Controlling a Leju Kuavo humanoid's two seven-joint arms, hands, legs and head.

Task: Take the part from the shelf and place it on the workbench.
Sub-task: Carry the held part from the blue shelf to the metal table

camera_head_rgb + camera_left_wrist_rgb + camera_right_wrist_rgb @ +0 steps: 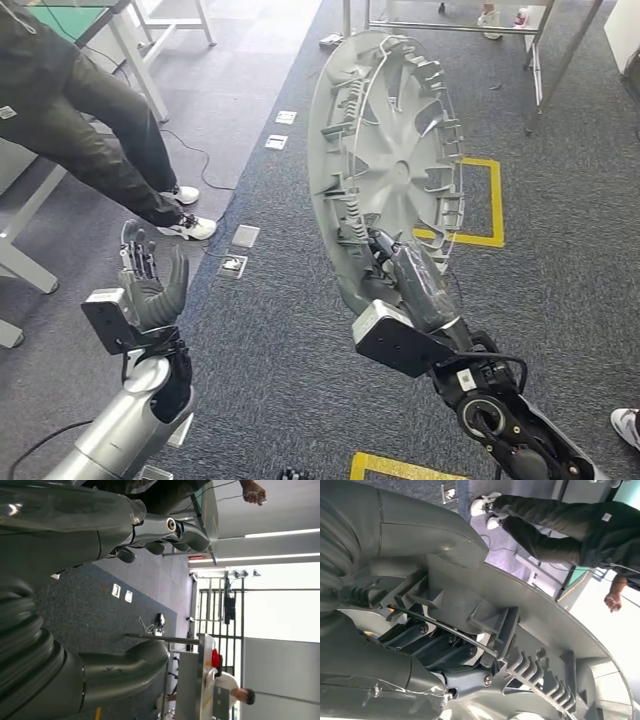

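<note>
looks like we're mid-carry, right robot hand (392,262) gripping the part (386,160) by its rim over the floor, left robot hand (151,280) spread and empty, next we need to find the counter and set it down flat

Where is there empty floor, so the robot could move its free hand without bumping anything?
Bare carpet lies between the left hand and the right hand holding the part. More lies right of the yellow square. It is crowded on the left: a person's legs, shoes and floor sockets.
</note>
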